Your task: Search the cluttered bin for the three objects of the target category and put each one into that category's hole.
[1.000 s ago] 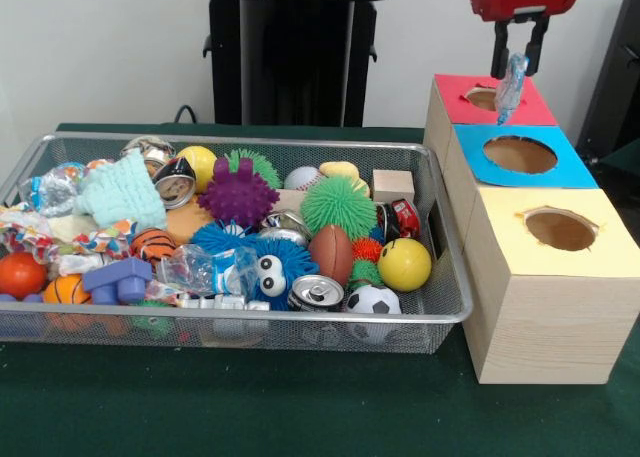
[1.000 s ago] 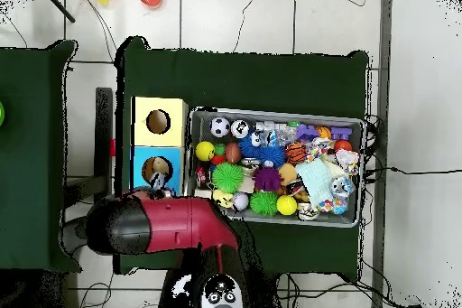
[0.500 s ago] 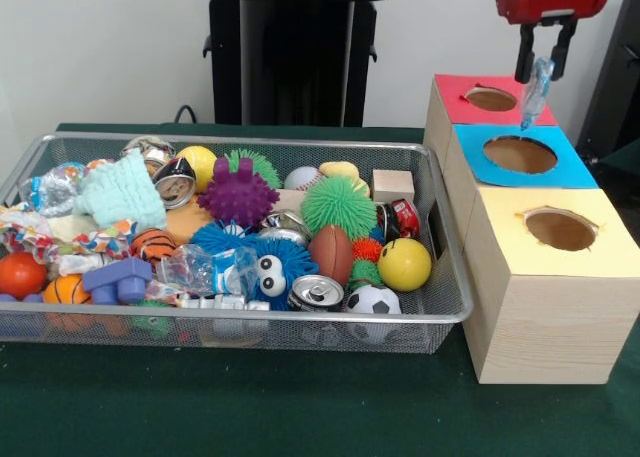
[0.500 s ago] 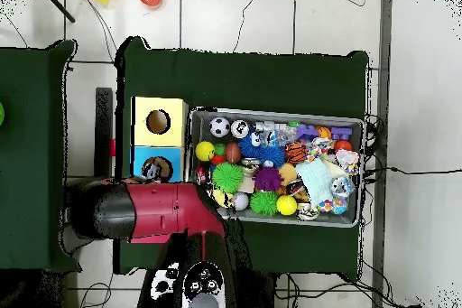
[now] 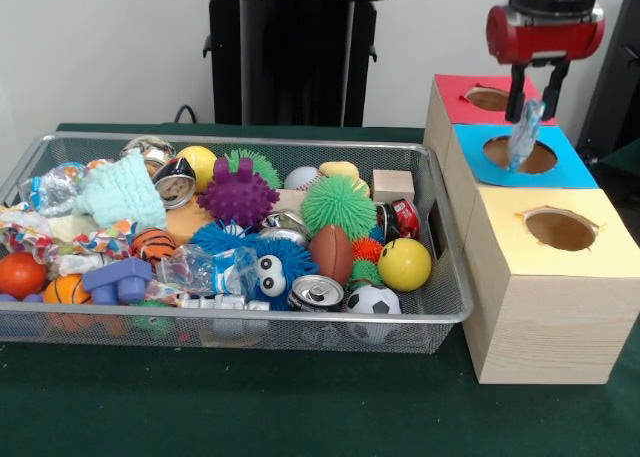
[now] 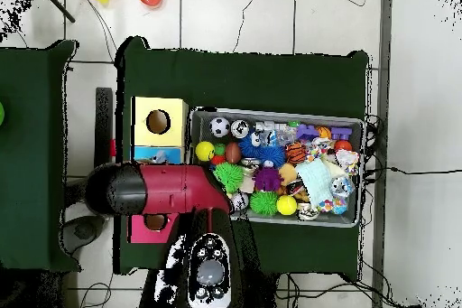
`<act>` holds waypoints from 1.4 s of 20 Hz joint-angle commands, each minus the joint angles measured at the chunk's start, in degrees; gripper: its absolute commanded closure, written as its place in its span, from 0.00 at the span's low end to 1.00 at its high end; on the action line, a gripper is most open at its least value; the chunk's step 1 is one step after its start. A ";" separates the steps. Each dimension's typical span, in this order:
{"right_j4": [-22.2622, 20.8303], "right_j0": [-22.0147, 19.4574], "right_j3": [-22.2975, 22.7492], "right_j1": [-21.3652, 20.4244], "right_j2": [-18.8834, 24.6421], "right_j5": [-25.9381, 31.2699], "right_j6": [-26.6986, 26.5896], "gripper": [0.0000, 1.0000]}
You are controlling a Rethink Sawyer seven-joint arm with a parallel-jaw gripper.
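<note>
Standing on a dark green tablecloth (image 5: pixel 300 407) before a pale wall. Gripping a crumpled clear plastic bottle (image 5: pixel 522 135) in the gripper (image 5: pixel 532 95), fingers closed on its top, bottle dangling over the blue-faced cut-out (image 5: pixel 519 155), just in front of the red-faced hole (image 5: pixel 487 99). Leaving two more clear bottles in the wire-mesh bin (image 5: pixel 440 312): one (image 5: pixel 205 270) near the front beside the blue googly-eyed toy (image 5: pixel 270 267), another (image 5: pixel 50 189) at the far left corner. Covering part of the boxes with the red arm (image 6: pixel 162 192) in the overhead view.
</note>
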 commanded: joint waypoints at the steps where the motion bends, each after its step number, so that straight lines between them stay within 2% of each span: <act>1: 1.39 -3.05 -3.59 6.55 1.73 -5.25 10.55 1.00; 7: 1.96 -2.53 -3.28 6.33 1.47 -5.32 11.19 1.00; 14: 3.08 -0.93 -0.30 4.15 0.55 -5.47 13.51 1.00; 16: 3.74 -1.53 1.24 3.55 1.47 -6.26 13.06 1.00; 17: 3.72 -1.62 1.52 3.40 1.62 -6.58 12.39 0.00; 28: 3.59 -0.10 0.12 4.11 -0.15 -6.26 13.28 0.00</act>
